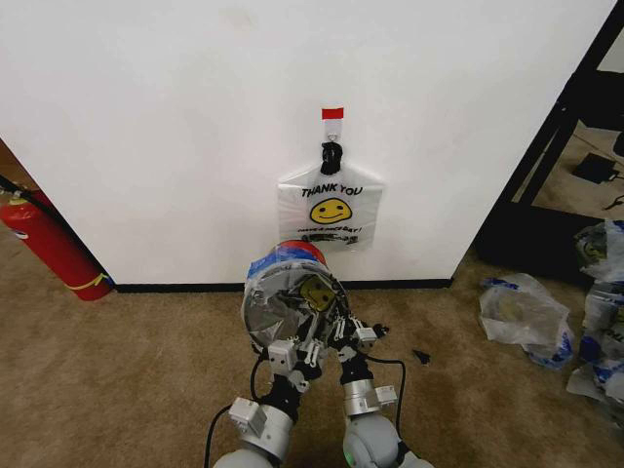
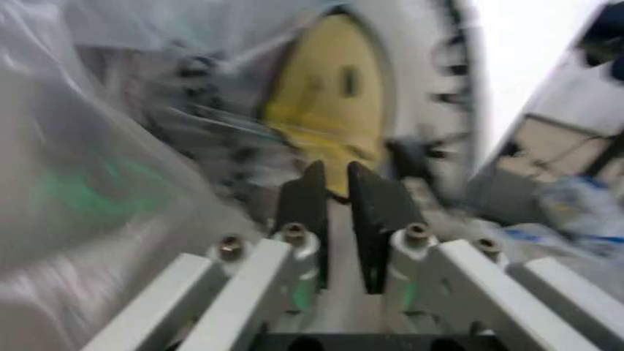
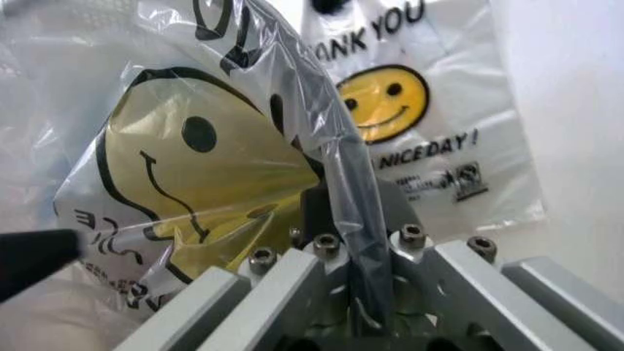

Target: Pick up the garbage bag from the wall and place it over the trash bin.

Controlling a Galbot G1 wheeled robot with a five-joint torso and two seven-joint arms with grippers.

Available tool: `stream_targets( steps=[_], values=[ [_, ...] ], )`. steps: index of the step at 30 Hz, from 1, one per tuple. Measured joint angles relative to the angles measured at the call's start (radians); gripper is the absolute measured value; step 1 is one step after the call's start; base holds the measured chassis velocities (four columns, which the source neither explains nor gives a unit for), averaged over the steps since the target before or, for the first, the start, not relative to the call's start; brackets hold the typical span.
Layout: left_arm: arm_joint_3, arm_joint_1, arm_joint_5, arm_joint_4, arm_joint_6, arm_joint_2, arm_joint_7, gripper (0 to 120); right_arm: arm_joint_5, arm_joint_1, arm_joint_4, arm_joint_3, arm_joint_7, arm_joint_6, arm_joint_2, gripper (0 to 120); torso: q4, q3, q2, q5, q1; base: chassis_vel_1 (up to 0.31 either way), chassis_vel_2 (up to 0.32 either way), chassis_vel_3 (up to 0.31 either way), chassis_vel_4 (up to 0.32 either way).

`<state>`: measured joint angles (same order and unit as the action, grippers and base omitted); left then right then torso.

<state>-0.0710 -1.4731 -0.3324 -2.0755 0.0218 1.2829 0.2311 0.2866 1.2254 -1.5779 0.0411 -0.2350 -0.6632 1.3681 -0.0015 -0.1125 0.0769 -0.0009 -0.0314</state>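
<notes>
- Meanwhile, at the foot of the wall (image 1: 175, 117), the garbage bag (image 1: 289, 310) sits draped over the trash bin (image 1: 304, 252), its see-through plastic stretched across the bin's mouth and down its sides, a small yellow smiley showing through the film.
- Both arms reach forward side by side from the bottom of the head view, meeting at the near edge of the bag-covered bin.
- Left gripper (image 2: 332, 183): its two dark fingers stand almost closed, with a narrow slit between them, right against the crinkled plastic; the wrist view is too blurred to say whether film is caught between them.
- Right gripper (image 3: 356, 212): clenched on the garbage bag, a fold of clear plastic running down between its fingers, the bag's stretched yellow smiley and black print lying just beside them.
- On the wall directly above the bin, a flat white THANK YOU bag bundle (image 1: 331, 210) hangs from a black knot (image 1: 332, 153) under a small strip of red tape (image 1: 332, 113).
- A red fire extinguisher (image 1: 49, 246) leans at the wall's left end, standing on brown carpet (image 1: 117, 370).
- Lumpy clear bags with blue trim (image 1: 525, 314) lie on the carpet well off to the right, near a black frame (image 1: 546, 166).
- A black baseboard (image 1: 185, 287) runs along the bottom of the wall behind the bin.
</notes>
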Motion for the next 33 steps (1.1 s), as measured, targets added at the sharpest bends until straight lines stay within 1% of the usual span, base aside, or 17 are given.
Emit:
stream_targets(
  steps=[1,3,7,8,14,15,16,17,20,21,23,26,28,30,33],
  values=[
    [0.000,0.000,0.000,0.000,0.000,0.000,0.000,7,0.000,0.000,0.000,0.000,0.000,0.000,0.000,0,0.0000,0.000,0.000,0.0000,0.000,0.000,0.000,0.000,0.000],
    [-0.012,0.021,0.010,0.012,-0.027,0.009,0.035,0,-0.014,0.005,0.004,-0.004,0.015,-0.009,0.002,0,0.0000,0.000,0.000,-0.0001,0.000,0.000,0.000,0.000,0.000],
    [-0.021,0.037,0.031,0.027,-0.067,0.036,0.095,0,-0.042,0.008,0.024,-0.005,0.034,-0.032,0.015,0,0.0001,0.000,0.000,0.0002,0.000,0.000,0.000,0.000,0.000],
    [-0.021,0.037,0.031,0.027,-0.067,0.036,0.095,0,-0.042,0.008,0.024,-0.005,0.034,-0.032,0.015,0,0.0001,0.000,0.000,0.0002,0.000,0.000,0.000,0.000,0.000],
    [-0.030,0.049,0.077,0.061,-0.105,0.108,0.154,0,-0.121,0.008,0.055,-0.001,0.036,-0.066,0.049,0,0.0001,0.000,0.000,0.0000,0.000,0.000,0.000,0.000,0.000],
    [-0.035,0.048,0.093,0.068,-0.110,0.131,0.162,0,-0.150,0.008,0.063,-0.004,0.035,-0.077,0.055,0,0.0002,0.000,0.000,-0.0013,0.000,0.000,0.000,0.000,0.000],
    [-0.035,0.048,0.093,0.068,-0.110,0.131,0.162,0,-0.150,0.008,0.063,-0.004,0.035,-0.077,0.055,0,0.0002,0.000,0.000,-0.0013,0.000,0.000,0.000,0.000,0.000],
    [-0.038,0.047,0.103,0.072,-0.110,0.145,0.167,0,-0.166,0.008,0.067,-0.006,0.032,-0.083,0.059,0,0.0005,0.000,0.000,-0.0022,0.000,0.000,0.000,0.000,0.000],
    [-0.047,0.040,0.126,0.080,-0.111,0.190,0.178,0,-0.218,0.013,0.076,-0.012,0.024,-0.103,0.070,0,0.0007,0.000,0.000,-0.0026,0.000,0.000,0.000,0.000,0.000],
    [-0.053,0.040,0.136,0.080,-0.110,0.200,0.180,0,-0.232,0.017,0.078,-0.015,0.021,-0.109,0.072,0,0.0010,0.000,0.000,-0.0011,0.000,0.000,0.000,0.000,0.000],
    [-0.057,0.039,0.144,0.080,-0.107,0.208,0.181,0,-0.243,0.019,0.078,-0.017,0.017,-0.114,0.074,0,0.0012,0.000,0.000,-0.0009,0.000,0.000,0.000,0.000,0.000],
    [-0.065,0.038,0.152,0.082,-0.105,0.219,0.182,0,-0.272,0.028,0.076,-0.027,0.006,-0.124,0.075,0,0.0010,0.000,0.000,0.0007,0.000,0.000,0.000,0.000,0.000],
    [-0.066,0.038,0.152,0.083,-0.105,0.219,0.184,0,-0.283,0.032,0.074,-0.032,0.000,-0.127,0.075,0,0.0007,0.000,0.000,0.0009,0.000,0.000,0.000,0.000,0.000],
    [-0.066,0.039,0.152,0.083,-0.105,0.217,0.184,0,-0.285,0.033,0.074,-0.033,-0.003,-0.128,0.075,0,0.0005,0.000,0.000,0.0007,0.000,0.000,0.000,0.000,0.000],
    [-0.047,0.039,0.158,0.088,-0.107,0.187,0.175,0,-0.283,0.029,0.083,-0.036,-0.015,-0.129,0.075,0,-0.0007,0.000,0.000,-0.0007,0.000,0.000,0.000,0.000,0.000]
  ],
)
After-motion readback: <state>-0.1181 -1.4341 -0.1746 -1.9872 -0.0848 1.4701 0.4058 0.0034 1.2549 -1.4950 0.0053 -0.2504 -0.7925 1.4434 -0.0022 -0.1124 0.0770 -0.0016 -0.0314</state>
